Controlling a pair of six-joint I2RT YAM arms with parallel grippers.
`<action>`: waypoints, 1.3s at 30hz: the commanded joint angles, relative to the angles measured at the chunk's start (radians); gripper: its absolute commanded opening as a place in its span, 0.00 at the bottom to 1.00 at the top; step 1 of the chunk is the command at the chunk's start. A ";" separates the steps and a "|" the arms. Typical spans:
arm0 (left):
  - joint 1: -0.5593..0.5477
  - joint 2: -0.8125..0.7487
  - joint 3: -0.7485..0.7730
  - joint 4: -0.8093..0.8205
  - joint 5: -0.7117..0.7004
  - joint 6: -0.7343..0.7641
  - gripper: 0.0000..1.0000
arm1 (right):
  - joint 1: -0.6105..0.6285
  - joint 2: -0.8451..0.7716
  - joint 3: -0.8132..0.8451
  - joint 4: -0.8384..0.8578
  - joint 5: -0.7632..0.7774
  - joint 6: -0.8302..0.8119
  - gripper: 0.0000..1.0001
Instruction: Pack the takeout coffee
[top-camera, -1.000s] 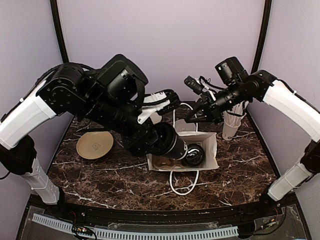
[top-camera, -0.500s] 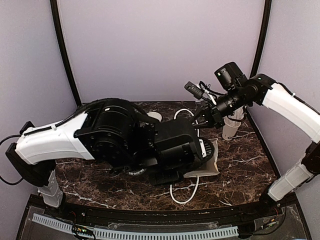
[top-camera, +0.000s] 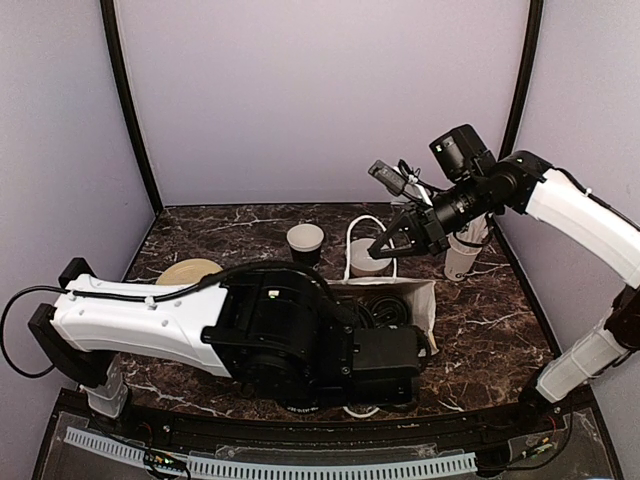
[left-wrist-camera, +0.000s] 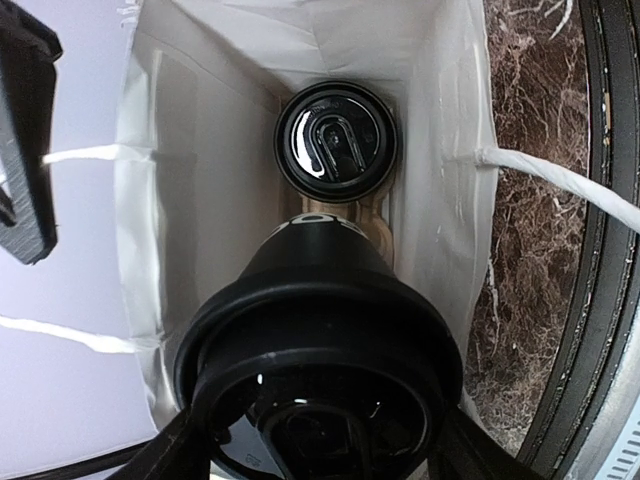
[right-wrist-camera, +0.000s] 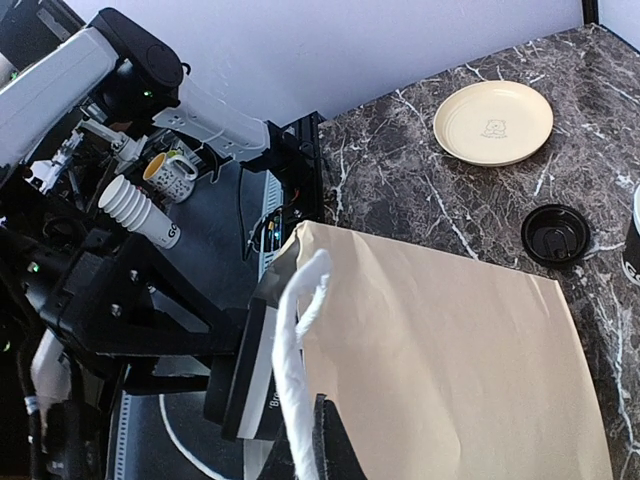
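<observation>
A white paper bag (top-camera: 424, 303) lies open on the table. In the left wrist view its inside (left-wrist-camera: 200, 200) holds one black lidded coffee cup (left-wrist-camera: 338, 138) at the far end. My left gripper (left-wrist-camera: 320, 445) is shut on a second black lidded coffee cup (left-wrist-camera: 320, 330), held in the bag's mouth. My right gripper (right-wrist-camera: 312, 440) is shut on the bag's white rope handle (right-wrist-camera: 293, 350) and holds it up; it also shows in the top view (top-camera: 385, 245). A third black cup (top-camera: 305, 241), open with no lid, stands behind the bag.
A beige plate (top-camera: 183, 272) sits at the left, also seen in the right wrist view (right-wrist-camera: 492, 122). A loose black lid (right-wrist-camera: 556, 234) lies on the marble. A white cup of straws (top-camera: 462, 257) stands right of the bag. My left arm (top-camera: 290, 340) covers the table's front.
My left arm has swung from high over the bag down low across the front of the table. My right gripper has stayed at the bag's handle, shifting only slightly.
</observation>
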 joint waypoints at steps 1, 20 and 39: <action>-0.007 0.009 -0.044 -0.035 -0.046 0.009 0.47 | 0.008 -0.044 -0.011 0.055 -0.031 0.050 0.00; 0.053 0.051 -0.010 -0.017 0.047 -0.026 0.46 | 0.030 -0.092 -0.087 0.038 -0.050 0.010 0.00; 0.117 0.023 -0.177 0.032 -0.051 0.041 0.43 | 0.034 -0.090 -0.069 0.023 -0.076 -0.007 0.00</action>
